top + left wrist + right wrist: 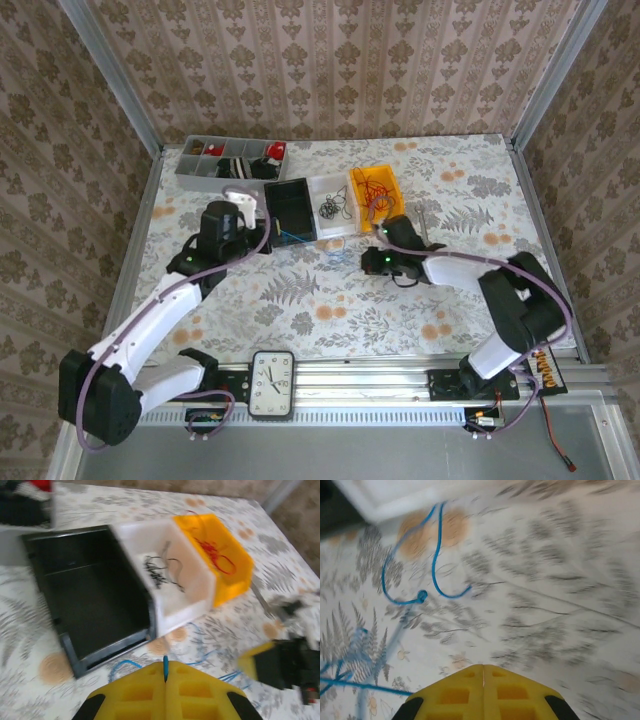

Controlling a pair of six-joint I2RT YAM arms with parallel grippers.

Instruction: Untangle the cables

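- The left gripper has its fingers pressed together, pinching a blue cable at the tips. The grip should be firm.
- The right gripper has its fingers together, apparently on nothing, and blue loops lie ahead-left of it.
- Any pull is probably best made slowly.
- Beyond the left gripper stands a black bin.

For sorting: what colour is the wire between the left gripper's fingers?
Blue wire; the left wrist view shows it best.

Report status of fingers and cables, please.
Left fingers shut on blue cable. Right fingers shut, beside its loops. Black bin close ahead of left fingers.
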